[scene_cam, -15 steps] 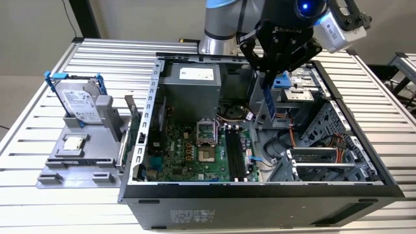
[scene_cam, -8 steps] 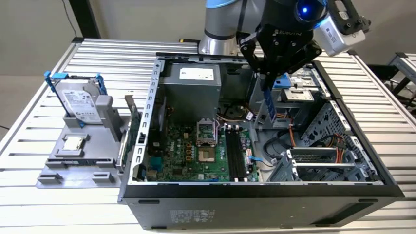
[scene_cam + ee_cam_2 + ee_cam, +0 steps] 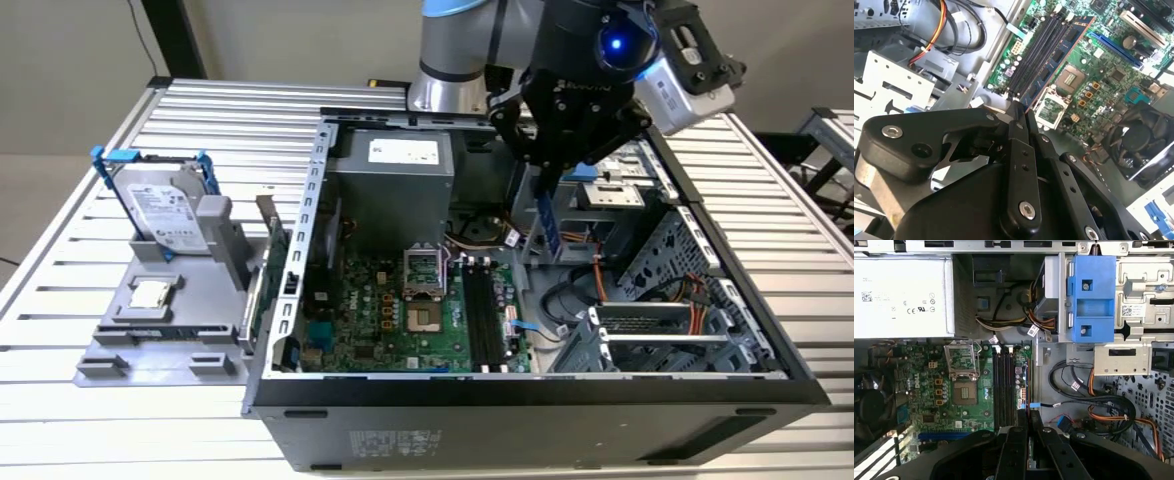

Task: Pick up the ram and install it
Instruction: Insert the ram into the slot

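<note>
Gripper (image 3: 547,160) around ram (image 3: 547,215), above motherboard (image 3: 387,320)

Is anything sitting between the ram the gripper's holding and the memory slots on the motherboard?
Nothing visible does. The gripper, shut on the ram, hangs over the open case. The memory slots look empty and uncovered. The loose cables lie off to one side, not across the slots.

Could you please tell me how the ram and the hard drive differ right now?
The long, narrow dark blue ram hangs over the open black computer case, clamped in the black end effector; the grey, silver-labelled hard drive stands ungripped in a grey holder outside it. The ram is thin; the hard drive is blocky. Both are upright.
</note>
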Tool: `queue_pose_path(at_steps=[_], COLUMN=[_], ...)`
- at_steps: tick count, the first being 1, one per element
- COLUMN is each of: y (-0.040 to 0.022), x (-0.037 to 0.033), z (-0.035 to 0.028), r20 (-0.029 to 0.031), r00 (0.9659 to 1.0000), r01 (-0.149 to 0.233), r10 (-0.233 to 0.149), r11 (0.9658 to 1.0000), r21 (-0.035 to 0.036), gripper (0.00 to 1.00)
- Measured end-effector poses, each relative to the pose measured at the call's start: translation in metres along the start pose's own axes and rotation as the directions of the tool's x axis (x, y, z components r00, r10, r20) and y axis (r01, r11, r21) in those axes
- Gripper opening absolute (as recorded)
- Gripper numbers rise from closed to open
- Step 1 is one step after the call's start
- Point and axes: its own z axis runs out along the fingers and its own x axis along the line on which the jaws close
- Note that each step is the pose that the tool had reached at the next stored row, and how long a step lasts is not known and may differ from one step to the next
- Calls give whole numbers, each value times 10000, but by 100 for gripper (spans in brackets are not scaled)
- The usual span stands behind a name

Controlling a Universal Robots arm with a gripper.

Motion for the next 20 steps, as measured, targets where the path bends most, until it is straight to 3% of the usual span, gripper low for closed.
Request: queue_pose_path(at_steps=[12, 20], y=[2, 2], x=[6, 6], z=[211, 213], r20=[0, 0], r00=[10000, 10000], r01=[-1, 0], r10=[1, 0], r11=[10000, 10000], r21=[-1, 0], gripper=[0, 0])
